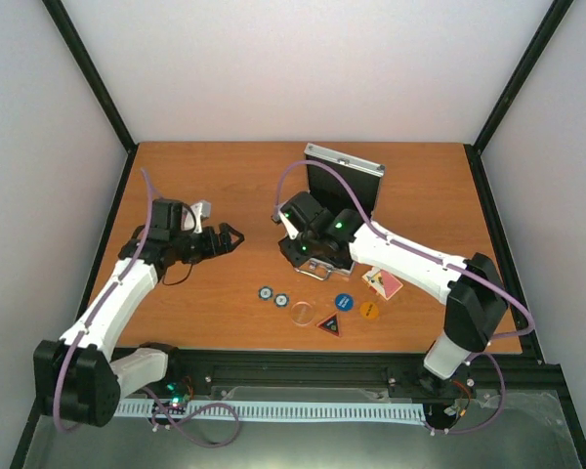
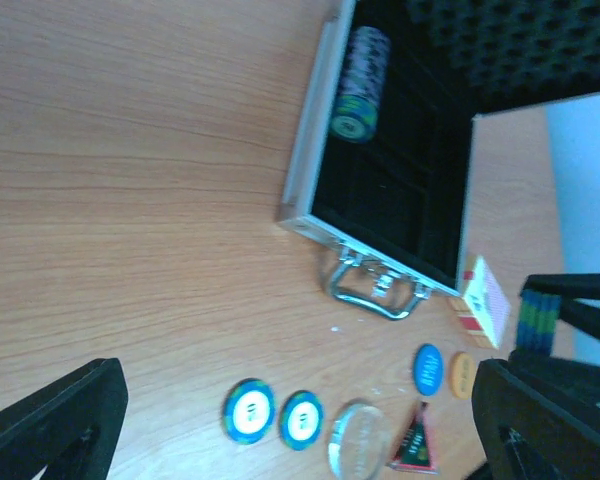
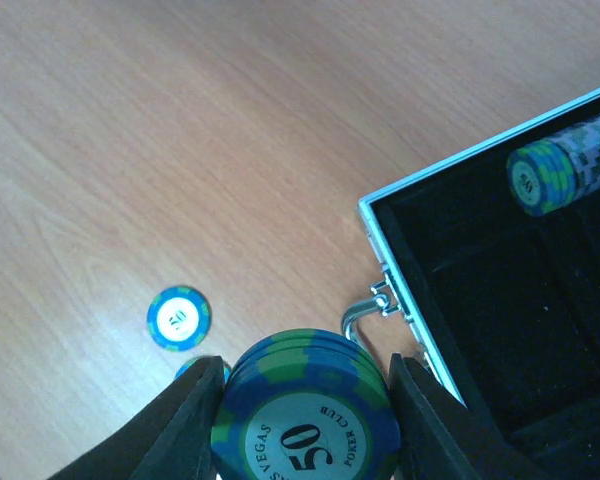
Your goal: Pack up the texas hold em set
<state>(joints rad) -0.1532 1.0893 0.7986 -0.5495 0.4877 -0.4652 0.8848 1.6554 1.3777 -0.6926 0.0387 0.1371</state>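
Surface: wooden surface [image 1: 205, 186], pale walls around.
Right end effector [image 3: 307, 428]: part closed, gripping a chip stack [image 3: 300, 385] marked "50".
Case [image 3: 520, 330]: open, just right of that end effector; a chip roll [image 3: 565, 165] lies inside.
Loose chip [image 3: 178, 318]: flat, just left of it.
Left end effector [image 1: 232, 237]: spread wide, empty; the case lies ahead of it.

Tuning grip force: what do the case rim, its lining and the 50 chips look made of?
Case rim: brushed silver metal, likely aluminium, bright edge glints. Lining: matte black, felt or foam; lid shows egg-crate bumps. 50 chips: hard plastic or composite, printed label, faint sheen.
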